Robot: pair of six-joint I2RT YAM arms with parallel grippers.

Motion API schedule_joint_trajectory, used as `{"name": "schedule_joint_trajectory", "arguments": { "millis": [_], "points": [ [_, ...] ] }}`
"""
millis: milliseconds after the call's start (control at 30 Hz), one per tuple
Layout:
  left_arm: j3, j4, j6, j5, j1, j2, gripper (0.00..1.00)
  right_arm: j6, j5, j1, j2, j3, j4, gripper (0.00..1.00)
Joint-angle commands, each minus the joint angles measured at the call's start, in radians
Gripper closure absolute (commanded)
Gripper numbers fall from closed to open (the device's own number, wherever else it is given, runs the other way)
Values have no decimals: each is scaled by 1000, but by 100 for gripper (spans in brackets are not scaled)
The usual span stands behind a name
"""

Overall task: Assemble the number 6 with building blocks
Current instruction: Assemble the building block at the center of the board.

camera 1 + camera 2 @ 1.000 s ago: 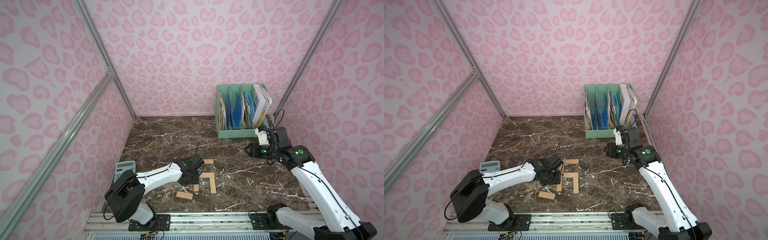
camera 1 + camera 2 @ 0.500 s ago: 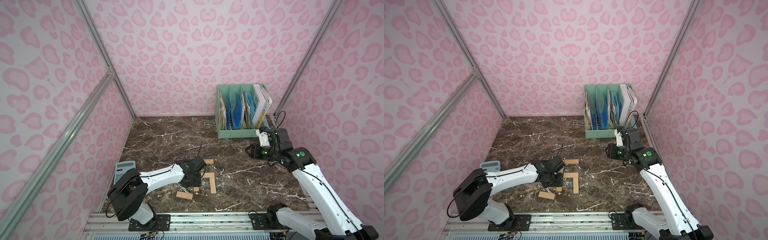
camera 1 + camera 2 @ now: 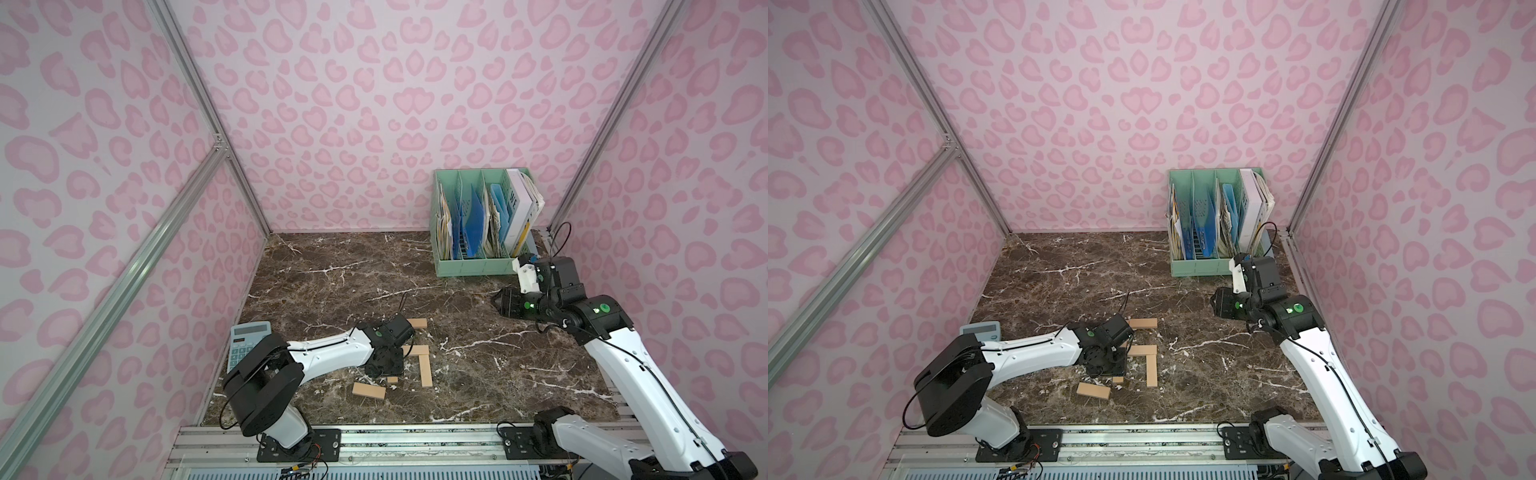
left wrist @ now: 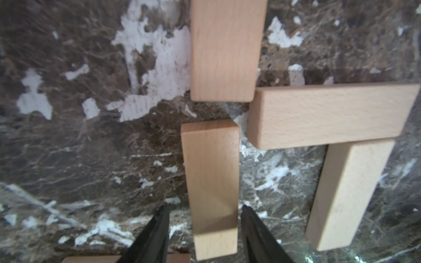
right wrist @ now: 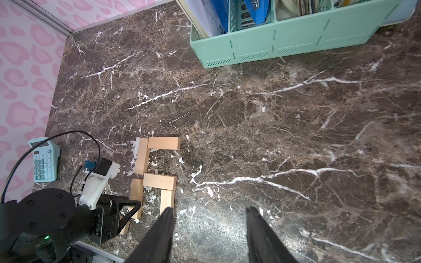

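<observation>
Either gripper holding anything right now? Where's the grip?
Nothing gripped. Left gripper straddles the end of one plank, with a gap showing on one side; right gripper is open and empty.

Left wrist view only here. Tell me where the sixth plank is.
Observer: The sixth plank lies askew, apart from the others, nearest the robot's base.
Operator: Report the digit's top.
Observer: The top bar is laid, butted against the upper upright at a right angle.
Operator: Now the right arm.
Observer: The right gripper hangs open and empty over the marble tabletop, near the green file rack.
</observation>
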Motion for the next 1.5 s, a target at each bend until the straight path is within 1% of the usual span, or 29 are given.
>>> {"name": "schedule_joint_trajectory", "arguments": {
  "millis": [0,833,1467],
  "points": [
    [9,-4,2,3,-1,9,47,-4,9,0,-5,2,2,46],
    [34,-14,38,12,-2,47,56,13,18,-2,-36,-14,-5,47],
    [57,-22,60,18,-3,68,57,19,18,-4,-48,-22,-6,49]
  ]
}}
